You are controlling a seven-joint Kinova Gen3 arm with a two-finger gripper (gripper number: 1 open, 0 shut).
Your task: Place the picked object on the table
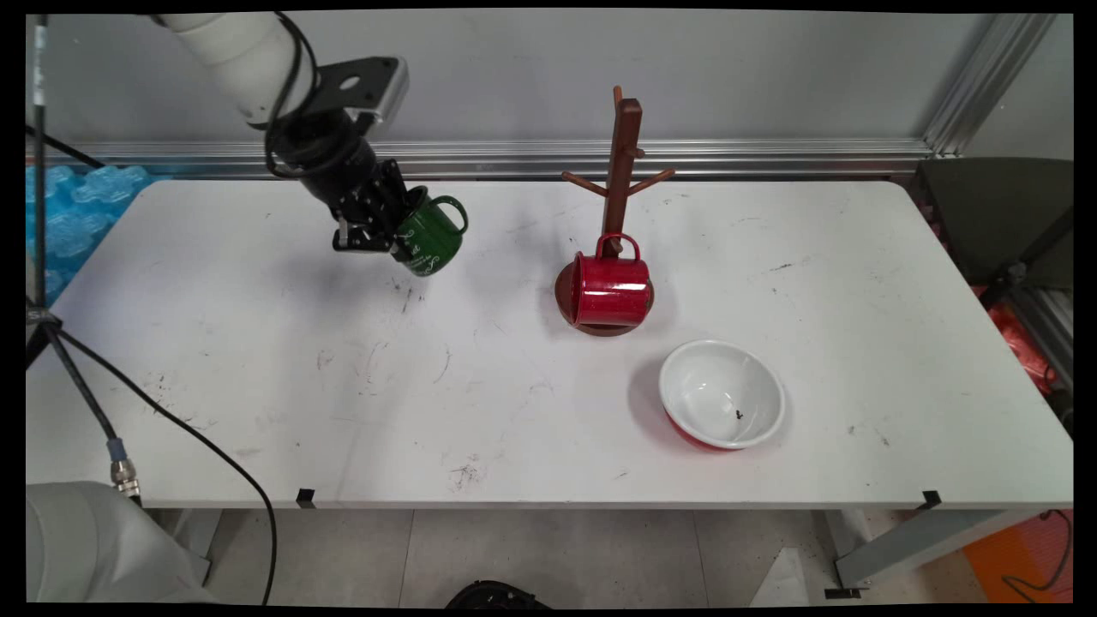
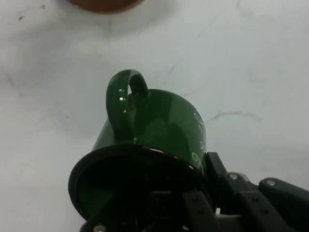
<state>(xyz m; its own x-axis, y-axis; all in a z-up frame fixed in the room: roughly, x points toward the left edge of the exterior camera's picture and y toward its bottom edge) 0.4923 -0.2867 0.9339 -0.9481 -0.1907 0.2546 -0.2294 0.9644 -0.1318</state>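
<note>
Tool (image 1: 377, 230): clamped on the green mug (image 1: 431, 235) at its rim, one finger inside, carried tilted above the counter (image 1: 257, 360)
Handle: uppermost, clear of the grip
Nearby: red mug (image 1: 610, 288) hanging on the mug tree (image 1: 622, 163); bowl (image 1: 722, 394) well apart

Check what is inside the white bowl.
The white bowl, red outside, holds only a small dark speck near its bottom. What the speck is cannot be told. The table under the bowl is covered.

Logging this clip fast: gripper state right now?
Gripper: shut on the green mug, gripped at its rim and held tilted above the table.
</note>
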